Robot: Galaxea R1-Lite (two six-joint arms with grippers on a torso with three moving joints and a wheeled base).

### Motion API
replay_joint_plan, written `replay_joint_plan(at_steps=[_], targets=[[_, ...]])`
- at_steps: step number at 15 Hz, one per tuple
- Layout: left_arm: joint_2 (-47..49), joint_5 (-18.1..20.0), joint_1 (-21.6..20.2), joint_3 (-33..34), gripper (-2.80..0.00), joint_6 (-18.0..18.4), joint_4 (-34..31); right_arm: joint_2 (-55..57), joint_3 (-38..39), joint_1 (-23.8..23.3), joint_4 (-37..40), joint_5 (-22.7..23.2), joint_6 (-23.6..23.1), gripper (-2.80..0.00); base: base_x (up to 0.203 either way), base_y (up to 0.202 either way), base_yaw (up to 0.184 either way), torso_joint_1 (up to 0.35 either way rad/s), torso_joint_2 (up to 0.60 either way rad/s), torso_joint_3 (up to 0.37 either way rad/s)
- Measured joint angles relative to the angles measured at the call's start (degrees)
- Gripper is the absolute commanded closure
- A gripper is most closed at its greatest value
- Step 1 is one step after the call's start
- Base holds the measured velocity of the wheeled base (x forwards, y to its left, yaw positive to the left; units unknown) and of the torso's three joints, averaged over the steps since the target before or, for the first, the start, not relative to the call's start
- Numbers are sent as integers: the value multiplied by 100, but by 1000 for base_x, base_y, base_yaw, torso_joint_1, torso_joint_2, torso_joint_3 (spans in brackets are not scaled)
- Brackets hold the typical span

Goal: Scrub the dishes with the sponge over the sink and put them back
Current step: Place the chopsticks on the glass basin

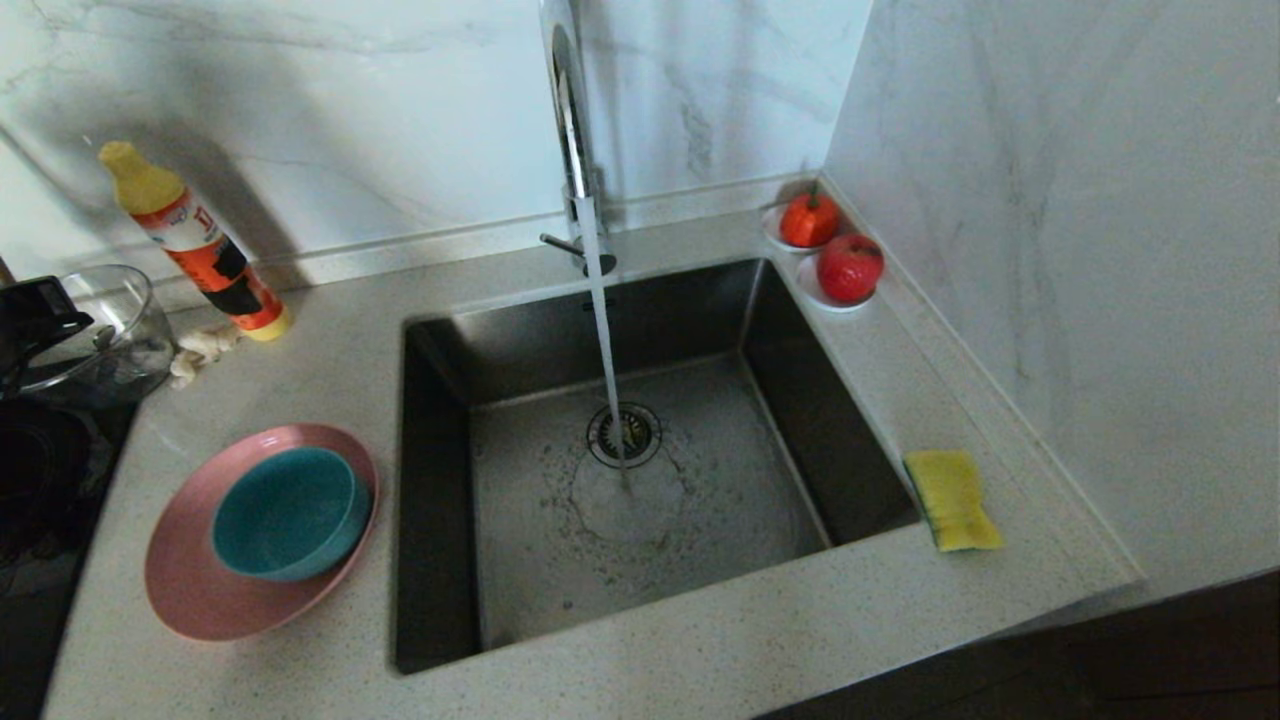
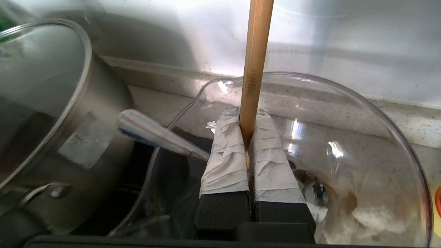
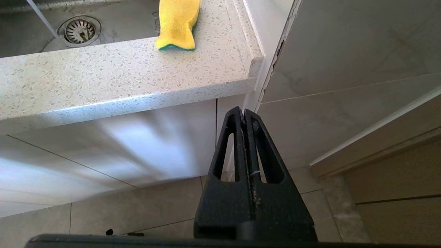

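Pinching the thin wooden chopsticks between its white-wrapped fingers, the left gripper hovers over the clear glass bowl, with a steel lidded pot close beside it. Well away toward the sink side lie the round pink plate carrying the teal-blue bowl, then the square stainless-steel sink under running water. The right gripper, fingers pressed together, hangs below the counter; the yellow rectangular sponge lies on the counter above it.

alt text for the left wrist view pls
The left gripper, its taped fingers shut, clamps wooden chopsticks above a clear glass bowl. A lidded steel pot stands beside it.
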State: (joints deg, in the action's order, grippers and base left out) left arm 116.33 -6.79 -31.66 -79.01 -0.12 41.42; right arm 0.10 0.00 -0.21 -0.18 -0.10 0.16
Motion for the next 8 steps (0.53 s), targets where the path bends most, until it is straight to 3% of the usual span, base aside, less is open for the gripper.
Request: replay_joint_plan(at_steps=[8], targets=[[258, -10, 55, -216, 0, -236, 425, 0, 0, 0, -2, 0, 0, 0, 0, 0, 0, 0, 0, 0]])
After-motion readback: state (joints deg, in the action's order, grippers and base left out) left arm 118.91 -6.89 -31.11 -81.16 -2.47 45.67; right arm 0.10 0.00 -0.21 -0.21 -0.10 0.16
